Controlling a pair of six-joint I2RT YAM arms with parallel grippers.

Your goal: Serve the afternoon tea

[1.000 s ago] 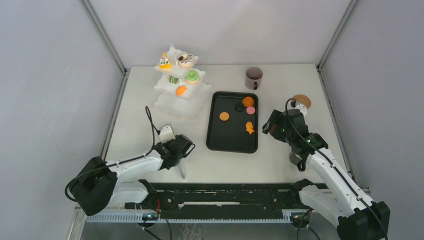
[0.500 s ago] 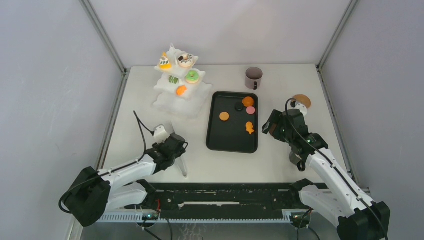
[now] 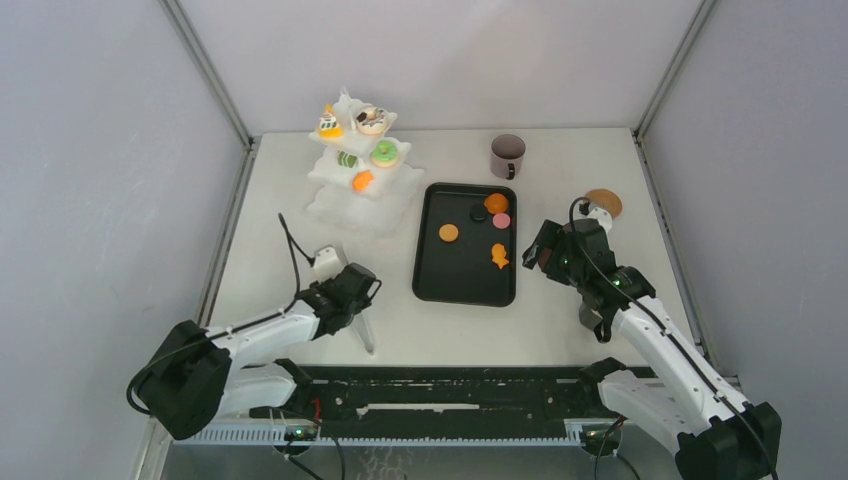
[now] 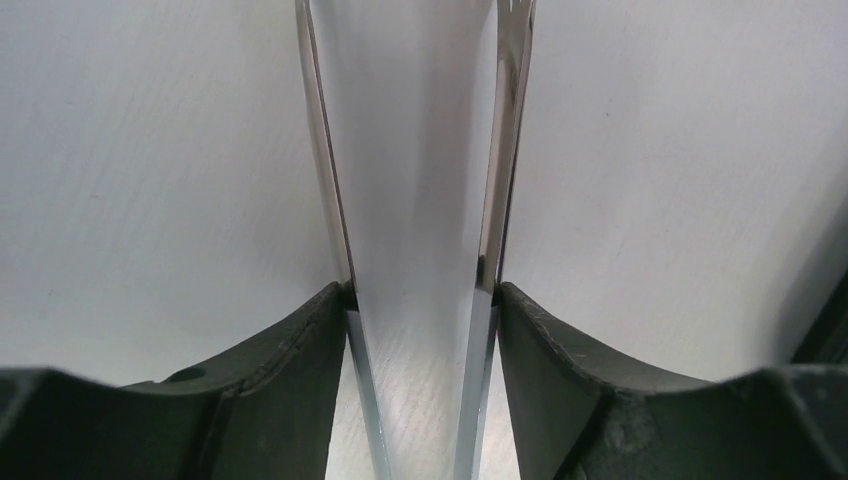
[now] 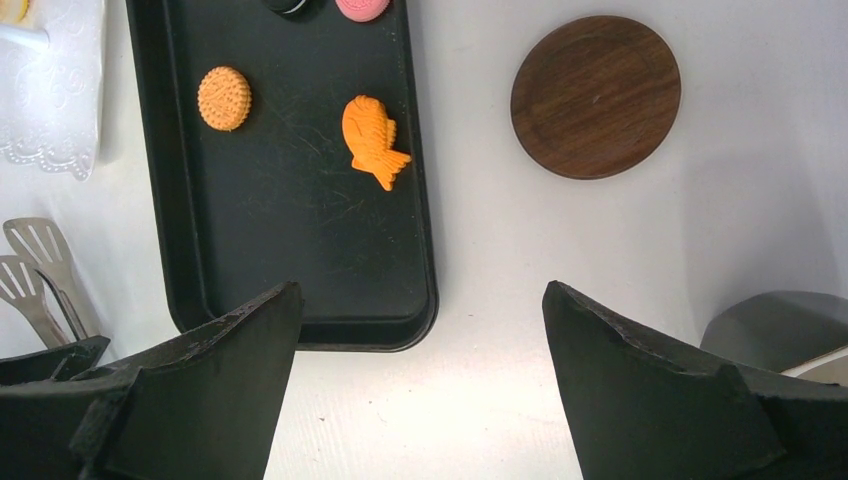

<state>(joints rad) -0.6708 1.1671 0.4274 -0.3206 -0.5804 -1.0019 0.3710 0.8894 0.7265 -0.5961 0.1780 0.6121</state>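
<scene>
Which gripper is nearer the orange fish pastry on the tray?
Right. The right gripper sits just right of the tray, beside the fish; the left gripper, holding tongs, is left of the tray.

We see a white table (image 3: 270, 225) filling the middle of the top view, boxed in by plain pale grey walls: the back wall (image 3: 440, 60) at 12 o'clock, the left wall (image 3: 100, 180) at 9 and the right wall (image 3: 770, 200) at 3. Two bare metal posts (image 3: 205, 70) rise along the seams at 11 and 1 o'clock. At 6 o'clock a black rail (image 3: 440, 390) runs along the near edge, with a pale ribbed strip (image 3: 420, 432) just below it. The light is soft and even, and the shadows are faint.
</scene>
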